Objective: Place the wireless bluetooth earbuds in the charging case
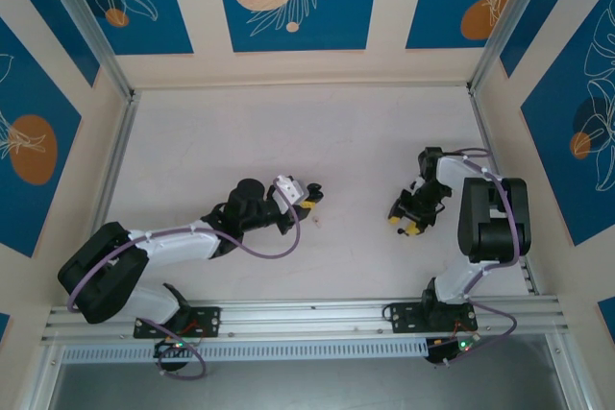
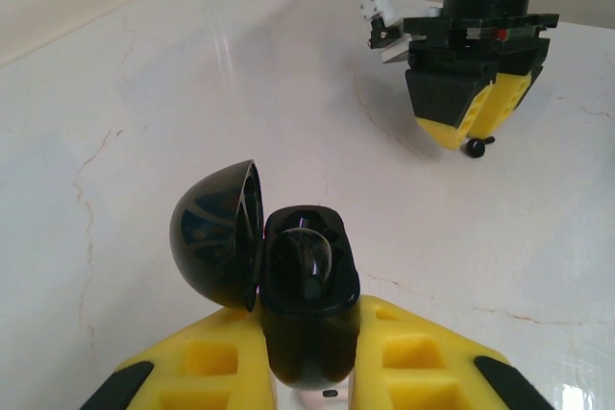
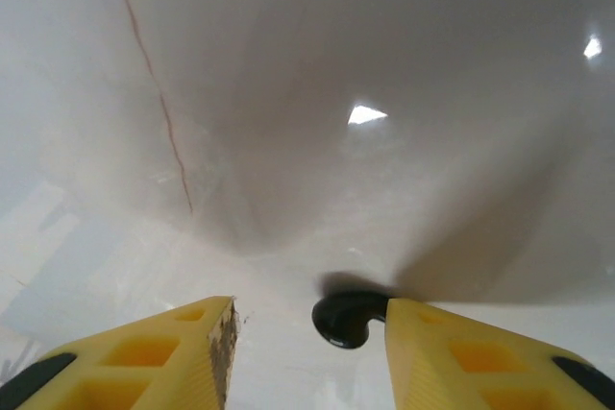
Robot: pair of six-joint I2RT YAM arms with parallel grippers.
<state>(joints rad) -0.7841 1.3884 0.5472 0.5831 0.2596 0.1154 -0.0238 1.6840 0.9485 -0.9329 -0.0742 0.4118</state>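
Note:
My left gripper (image 2: 307,372) is shut on the black charging case (image 2: 306,328), held upright between its yellow fingers with the round lid (image 2: 213,237) swung open to the left. A glossy black earbud (image 2: 309,258) appears to sit in the case's well. In the top view the left gripper (image 1: 307,201) is left of the table's centre and the right gripper (image 1: 405,224) to its right. The right gripper (image 3: 309,333) stands open, low over the table. Another earbud (image 3: 346,319) lies between its fingers, against the right finger (image 3: 432,343) and apart from the left one.
The pale marble-look table (image 1: 288,141) has bare room behind and between the arms. Patterned walls with metal posts (image 1: 108,55) close it on three sides, and a metal rail (image 1: 307,319) runs along the near edge. From the left wrist, the right gripper (image 2: 473,122) hangs ahead.

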